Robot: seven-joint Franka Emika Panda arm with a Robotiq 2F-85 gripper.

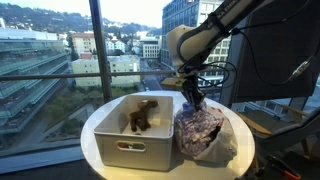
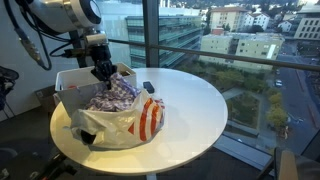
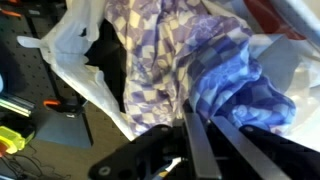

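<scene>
My gripper [image 1: 191,97] [image 2: 103,71] hangs over a white plastic bag [image 1: 222,148] [image 2: 143,120] with red print that lies on a round white table [image 2: 200,100]. A blue, purple and white checkered cloth [image 1: 196,126] [image 2: 116,93] [image 3: 160,50] sits in the bag's mouth. In the wrist view the two fingers [image 3: 204,114] stand close together with their tips in the cloth's folds and seem shut on it. The bag's white edge [image 3: 75,60] spreads around the cloth.
A white rectangular bin [image 1: 125,148] [image 2: 65,80] stands on the table beside the bag, with a brown object [image 1: 143,115] inside. Large windows [image 1: 60,50] rise just behind the table. The table edge [image 1: 90,130] is close to the bin.
</scene>
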